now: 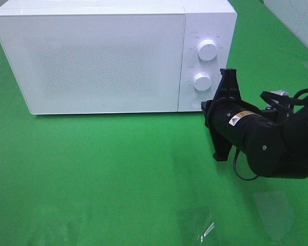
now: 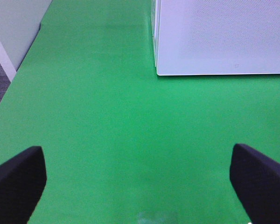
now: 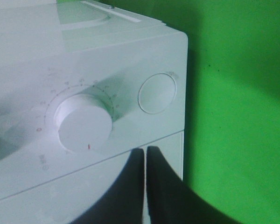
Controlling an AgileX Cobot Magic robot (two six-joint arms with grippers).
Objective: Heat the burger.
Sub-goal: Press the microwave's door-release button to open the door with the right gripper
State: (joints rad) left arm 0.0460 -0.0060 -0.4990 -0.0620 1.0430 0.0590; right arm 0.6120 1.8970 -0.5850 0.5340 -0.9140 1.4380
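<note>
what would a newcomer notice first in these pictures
A big white microwave, closed, stands at the back of the green table. A black arm on the right holds its shut claw close to the lower knob and round button. No burger shows anywhere.

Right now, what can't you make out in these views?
The burger: in no view; the microwave door, shut and opaque, hides the inside.
Knob markings: too small in the high view, blurred in the right wrist view.
Whether the right jaws touch the microwave: tips overlap it in both views, hiding any gap.
</note>
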